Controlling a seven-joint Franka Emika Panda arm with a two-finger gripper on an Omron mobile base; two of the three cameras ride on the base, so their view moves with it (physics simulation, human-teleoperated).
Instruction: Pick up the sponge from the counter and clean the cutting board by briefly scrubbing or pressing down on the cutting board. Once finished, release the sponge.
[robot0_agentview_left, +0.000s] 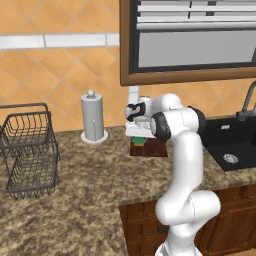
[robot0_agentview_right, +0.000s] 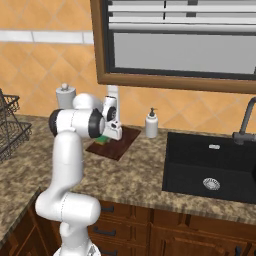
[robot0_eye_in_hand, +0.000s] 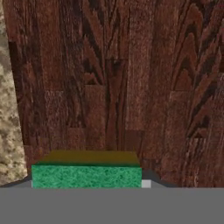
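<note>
Green-topped and yellow beneath, the sponge sits at the claw's end in the hand view, with the fingertips themselves hidden behind it; it looks pinched between them, though the contact cannot be seen directly, so that is a judgement. In the right base view the claw points down over the near-left part of the cutting board, and a sliver of green sponge shows just under it, close to or touching the wood. From the left base view the claw is largely visible, left of the arm's wrist joint, with the sponge peeking out above the board.

Dark reddish grain spreads across the hand view above the sponge, and speckled table shows along the left edge, so the sponge is near that side of the board rather than at its centre.

The step in hand appears to be the scrub or press. To do it well, keep the sponge's flat face square to the wood, press down gently and steadily, and make short strokes toward the board's middle, away from the nearby edge, so the sponge does not slide off onto the table. Keep the pinch firm through the strokes; only spread the claw once pressing is finished. The soap bottle stands just beyond the board's far corner, so strokes should stay short of it.
</note>
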